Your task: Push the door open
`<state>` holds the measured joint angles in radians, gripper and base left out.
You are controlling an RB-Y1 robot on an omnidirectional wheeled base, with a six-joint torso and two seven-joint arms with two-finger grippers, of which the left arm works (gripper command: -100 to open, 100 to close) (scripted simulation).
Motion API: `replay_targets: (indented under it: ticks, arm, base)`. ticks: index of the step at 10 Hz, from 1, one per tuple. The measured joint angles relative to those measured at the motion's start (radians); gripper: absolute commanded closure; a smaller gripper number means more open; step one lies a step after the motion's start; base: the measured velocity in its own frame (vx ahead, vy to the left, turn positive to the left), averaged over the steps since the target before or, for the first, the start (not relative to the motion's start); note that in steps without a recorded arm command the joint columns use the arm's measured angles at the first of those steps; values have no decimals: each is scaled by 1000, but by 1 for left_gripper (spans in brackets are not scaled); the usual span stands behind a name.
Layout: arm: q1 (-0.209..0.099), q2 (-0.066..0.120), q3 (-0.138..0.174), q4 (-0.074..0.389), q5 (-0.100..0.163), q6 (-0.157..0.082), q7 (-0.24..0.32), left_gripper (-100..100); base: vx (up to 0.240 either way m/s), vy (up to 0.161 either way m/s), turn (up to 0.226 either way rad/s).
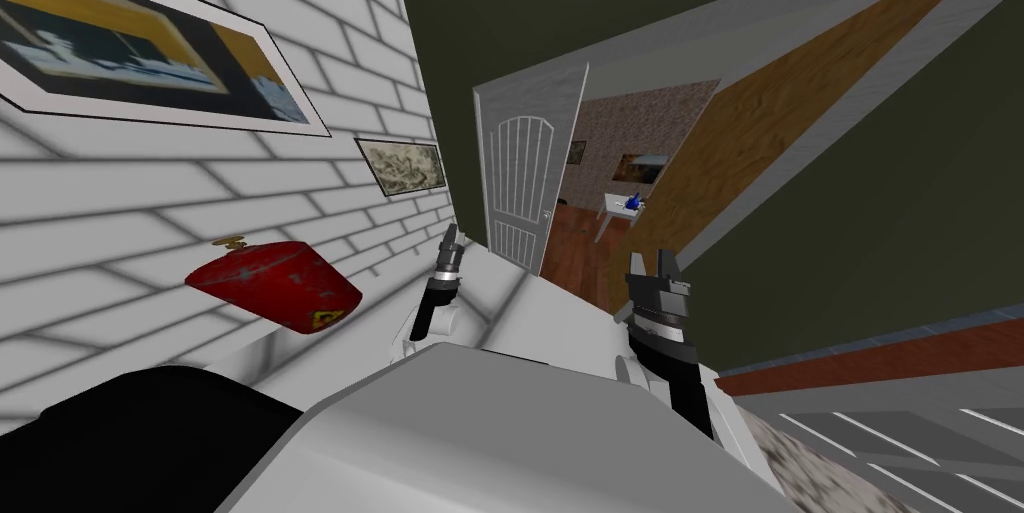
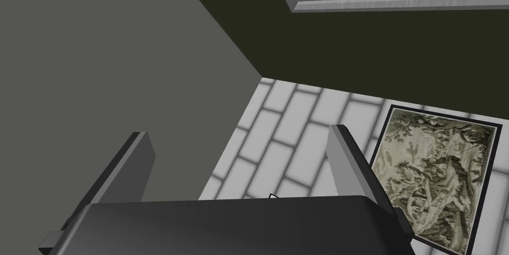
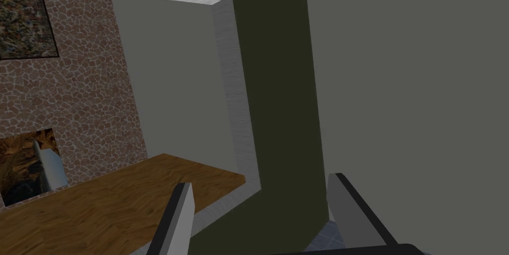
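The left claw (image 1: 451,237) is up, its two fingers wide apart with nothing between them. The right claw (image 1: 651,265) is wide too and holds nothing. The white door (image 1: 520,177) stands just ahead of the left claw, a bit toward the right claw, and it is already partly open. Past its free edge there is a room with a small table (image 1: 612,205). Ahead of the right claw is a big brown wooden panel (image 1: 800,97); I cannot tell if it is another door. Neither claw seems to touch the white door, so this looks like the reaching step. Next, I think the left claw should go forward to the door's face near its free edge and push it away.
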<state>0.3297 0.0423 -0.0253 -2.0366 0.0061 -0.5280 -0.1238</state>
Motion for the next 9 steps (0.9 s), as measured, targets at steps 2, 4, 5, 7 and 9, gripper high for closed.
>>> replay_targets:
  ticks: [2,4,5,7,9]
  arm:
    - [-25,5,-1,48,-1,-2,6,-100]
    - [-61,12,2,113,0,-8,13,-100]
    - [-74,12,-3,142,-2,-9,16,-100]
    - [-117,22,0,200,-1,2,28,-100]
    - [-140,23,-4,245,-3,3,34,-100]
  base:
    - [59,-7,-15]
    - [83,-8,-58]
    - [101,-6,-48]
    - [99,-19,-48]
    - [63,-9,-24]
